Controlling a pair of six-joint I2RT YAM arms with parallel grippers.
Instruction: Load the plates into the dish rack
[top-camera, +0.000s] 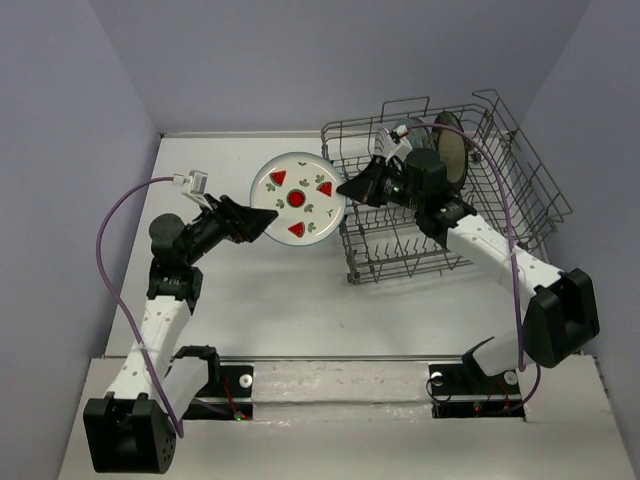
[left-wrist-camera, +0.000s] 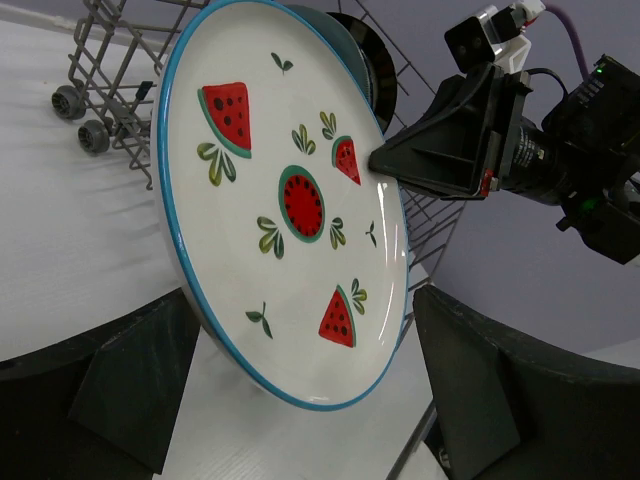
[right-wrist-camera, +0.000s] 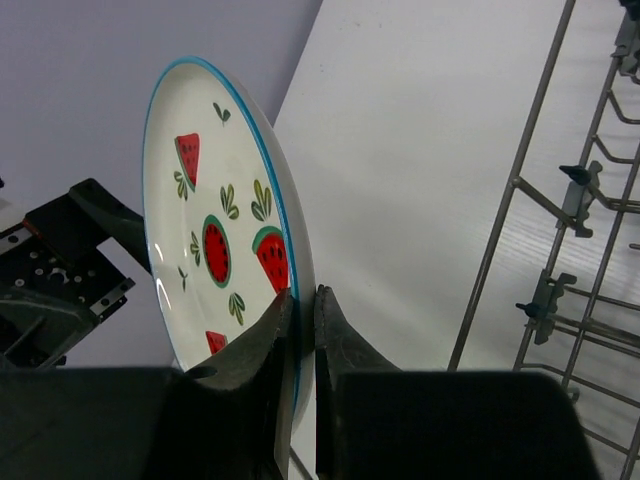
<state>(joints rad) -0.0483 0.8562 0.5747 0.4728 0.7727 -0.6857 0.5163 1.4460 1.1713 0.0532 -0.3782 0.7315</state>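
The white plate with red watermelon marks and a blue rim (top-camera: 297, 200) is held tilted above the table, just left of the grey wire dish rack (top-camera: 520, 170). My right gripper (top-camera: 345, 188) is shut on the plate's right rim, with the rim pinched between its fingers in the right wrist view (right-wrist-camera: 305, 300). My left gripper (top-camera: 272, 216) is open. Its fingers stand wide apart on either side of the plate's lower edge (left-wrist-camera: 290, 200) and do not touch it. A dark-rimmed tan plate (top-camera: 452, 150) and another plate (top-camera: 403, 131) stand upright in the rack, partly hidden by my right arm.
The rack's wire wall and small wheels (left-wrist-camera: 85, 120) are close behind the plate. Rack wires (right-wrist-camera: 540, 190) rise to the right of my right gripper. The white table (top-camera: 250, 290) lies between the arms, with grey walls around it. Purple cables loop from both wrists.
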